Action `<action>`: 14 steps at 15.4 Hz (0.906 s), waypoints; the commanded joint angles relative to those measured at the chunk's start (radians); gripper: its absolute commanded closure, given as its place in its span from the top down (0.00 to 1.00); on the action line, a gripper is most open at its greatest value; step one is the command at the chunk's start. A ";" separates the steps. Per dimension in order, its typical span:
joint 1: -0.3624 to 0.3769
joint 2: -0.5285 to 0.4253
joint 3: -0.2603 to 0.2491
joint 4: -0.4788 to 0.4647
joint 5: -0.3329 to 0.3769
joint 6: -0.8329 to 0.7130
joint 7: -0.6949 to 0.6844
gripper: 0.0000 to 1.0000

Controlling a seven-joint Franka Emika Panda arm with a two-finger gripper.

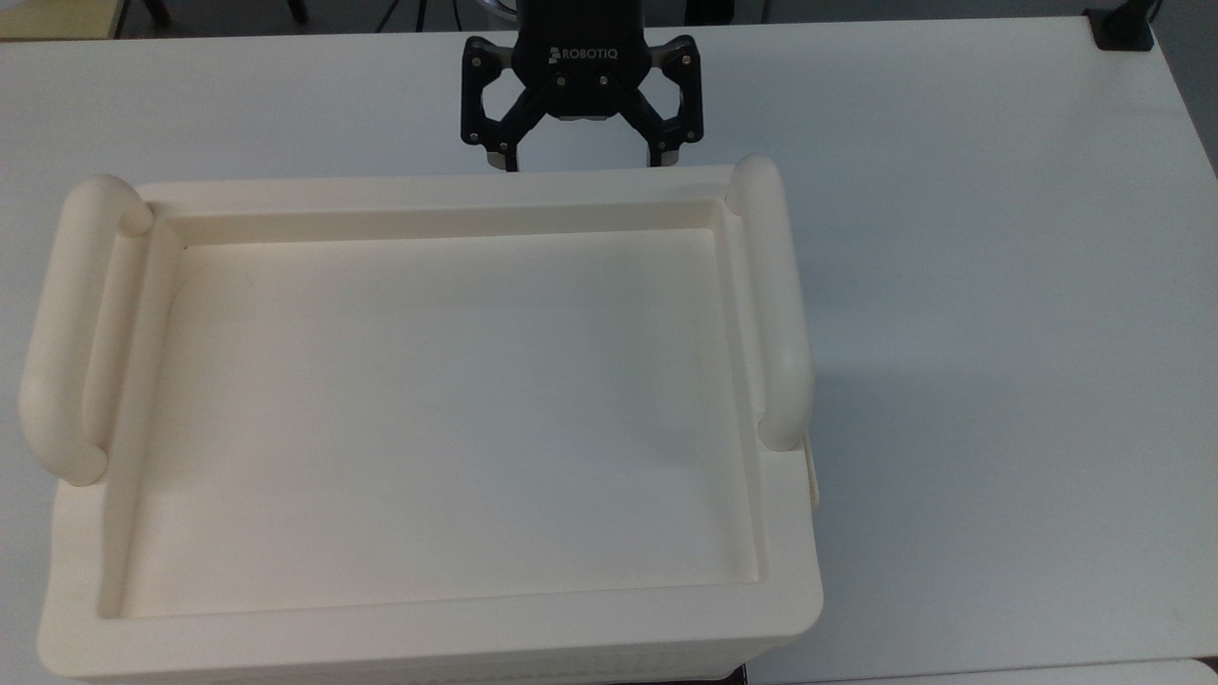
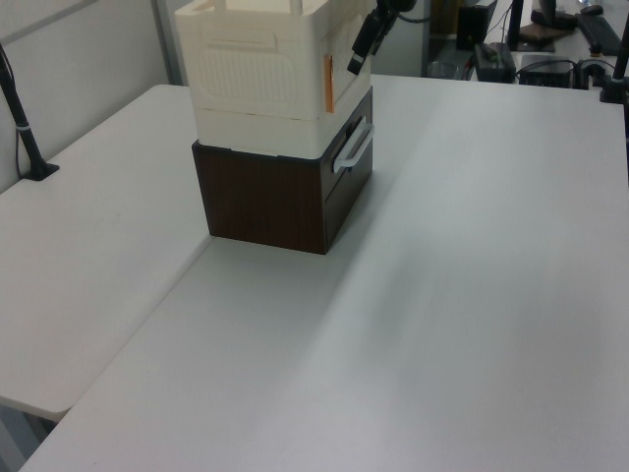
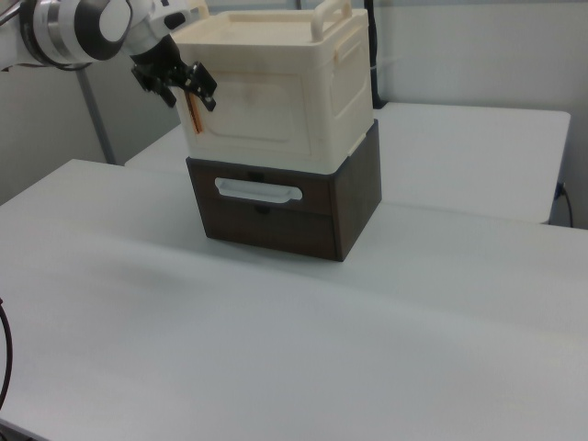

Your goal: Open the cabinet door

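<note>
So the whole thing is hinging on where the pincer [image 3: 188,89] is sitting relative to the cabinet door [image 3: 260,110]. In the right view it's hanging right at the door's left edge, up near the top, just beside the orange-ish strip [image 3: 196,114] that's running vertically down that edge. The door panel is stretching away from it toward the right view's right.

There's only one arm here, so no question about which is nearer. In the top view the pincer [image 1: 583,162] is pointing at the cabinet [image 1: 428,190] from the top view's upper side, with its tips disappearing just behind the rim and its fingers [image 1: 501,160] spread wide apart, holding nothing. I can't tell if a tip is actually touching the door yet.

My guess is it's lining up to hook that marked edge and swing the panel out, so the door's long edge being upright is what matters.

The door is looking fully closed, sitting flush with the cabinet front. It's a flat cream panel with a shallow recessed frame, same colour as the box. The cabinet is standing on a dark brown drawer unit [image 3: 276,220] with a pale handle [image 3: 258,189], all on the white table [image 3: 276,349].
</note>
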 commanded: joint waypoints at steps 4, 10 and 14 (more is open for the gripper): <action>0.035 0.026 -0.008 0.012 0.001 0.118 0.083 0.95; 0.049 0.049 -0.009 0.012 -0.048 0.156 0.075 0.85; 0.049 0.058 -0.009 0.010 -0.103 0.177 0.071 0.80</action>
